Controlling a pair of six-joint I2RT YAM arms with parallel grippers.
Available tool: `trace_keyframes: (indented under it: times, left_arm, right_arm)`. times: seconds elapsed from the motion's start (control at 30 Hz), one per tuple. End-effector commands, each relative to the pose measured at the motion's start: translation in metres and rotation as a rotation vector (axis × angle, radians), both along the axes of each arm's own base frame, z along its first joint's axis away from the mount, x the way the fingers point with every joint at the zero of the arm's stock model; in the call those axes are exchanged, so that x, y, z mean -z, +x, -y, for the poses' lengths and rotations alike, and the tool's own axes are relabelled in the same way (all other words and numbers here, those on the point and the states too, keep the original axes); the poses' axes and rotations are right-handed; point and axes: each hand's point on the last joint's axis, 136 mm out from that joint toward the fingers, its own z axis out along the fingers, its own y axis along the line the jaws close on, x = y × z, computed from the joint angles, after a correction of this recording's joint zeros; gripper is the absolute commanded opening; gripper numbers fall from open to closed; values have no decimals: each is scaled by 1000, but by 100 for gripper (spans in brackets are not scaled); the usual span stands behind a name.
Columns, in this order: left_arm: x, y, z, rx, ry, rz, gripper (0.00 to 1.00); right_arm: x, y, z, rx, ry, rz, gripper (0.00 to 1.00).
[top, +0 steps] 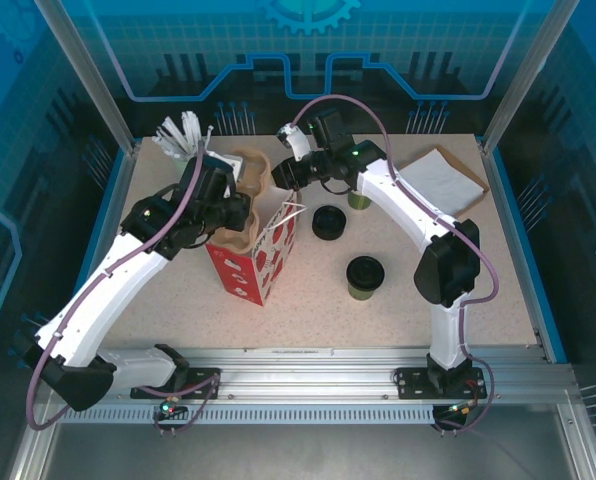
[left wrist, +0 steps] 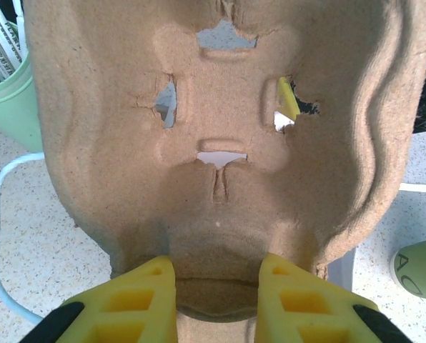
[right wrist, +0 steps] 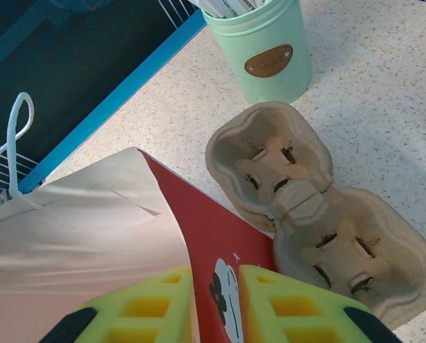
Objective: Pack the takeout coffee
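The brown pulp cup carrier [left wrist: 220,107] gripped by the left fingers [left wrist: 145,300] is best lowered level into the red-and-white paper bag [right wrist: 91,236], pinched open by the right fingers [right wrist: 156,307]; the black-lidded olive-green paper cup [top: 365,277] is seen toward the front edge of the worktop [top: 478,300].

From above and behind we overlook the speckled beige table [top: 498,290]. Our left wrist view hugs the brown moulded-pulp cup carrier [left wrist: 220,107] (very near); our right wrist view looks down on it and the red paper bag [right wrist: 213,236].
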Motion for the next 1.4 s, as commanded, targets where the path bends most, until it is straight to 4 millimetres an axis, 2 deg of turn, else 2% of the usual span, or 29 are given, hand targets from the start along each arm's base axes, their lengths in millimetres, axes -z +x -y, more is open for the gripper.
trace_keyframes:
  times: [0.0,0.33,0.7,1.37]
  left_arm:
    - [5,-6,-14,-45,20,-18,25]
    - [18,-4,-12,-41,44,-56,25]
    - [-1,-6,-17,-64,5,6,25]
    - [12,-7,-20,-91,11,-18,24]
  right_arm:
    - [-3,-2,4,9,-5,4,24]
    - [-4,-2,5,10,-3,5,23]
    - [-5,-1,6,13,-2,7,23]
    - [-4,-2,6,13,-3,5,22]
